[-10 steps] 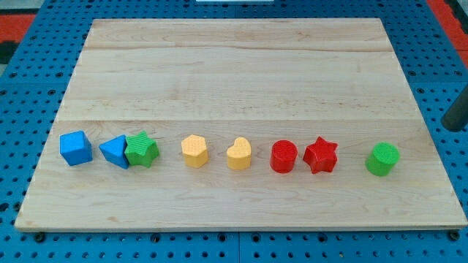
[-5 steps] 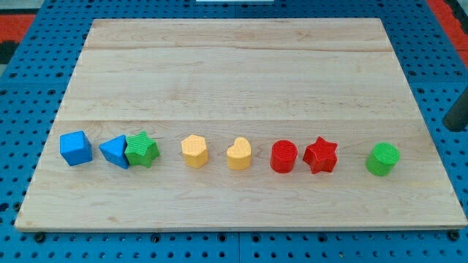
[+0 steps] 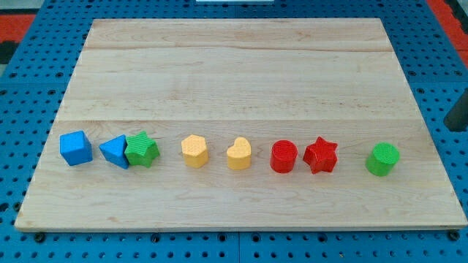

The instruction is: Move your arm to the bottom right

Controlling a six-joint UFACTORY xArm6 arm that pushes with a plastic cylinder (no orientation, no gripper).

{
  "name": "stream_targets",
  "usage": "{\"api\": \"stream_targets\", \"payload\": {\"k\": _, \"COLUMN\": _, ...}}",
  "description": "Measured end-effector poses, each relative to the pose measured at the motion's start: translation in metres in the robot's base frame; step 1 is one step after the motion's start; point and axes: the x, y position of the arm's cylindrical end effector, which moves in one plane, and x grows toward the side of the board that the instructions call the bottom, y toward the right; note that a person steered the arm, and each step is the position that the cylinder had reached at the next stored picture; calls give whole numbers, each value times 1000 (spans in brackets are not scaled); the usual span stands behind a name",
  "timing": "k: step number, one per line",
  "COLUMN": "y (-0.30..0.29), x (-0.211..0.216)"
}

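My tip shows as a dark rod at the view's right edge, just off the wooden board, up and to the right of the green cylinder. A row of blocks runs across the board's lower part, from the view's left: a blue cube, a blue triangle touching a green star, a yellow hexagon, a yellow heart, a red cylinder, a red star, then the green cylinder. My tip touches no block.
The board lies on a blue pegboard surface that surrounds it on all sides. A red patch shows at the view's top left corner and another at the top right.
My tip has shifted slightly to the view's right, further toward the frame edge. The blocks have not moved.
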Motion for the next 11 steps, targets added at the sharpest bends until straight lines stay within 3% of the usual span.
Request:
{"api": "stream_targets", "payload": {"k": 6, "y": 6, "x": 0}}
{"api": "stream_targets", "payload": {"k": 9, "y": -17, "x": 71}}
{"api": "stream_targets", "payload": {"k": 10, "y": -53, "x": 106}}
{"api": "stream_targets", "payload": {"k": 11, "y": -136, "x": 140}}
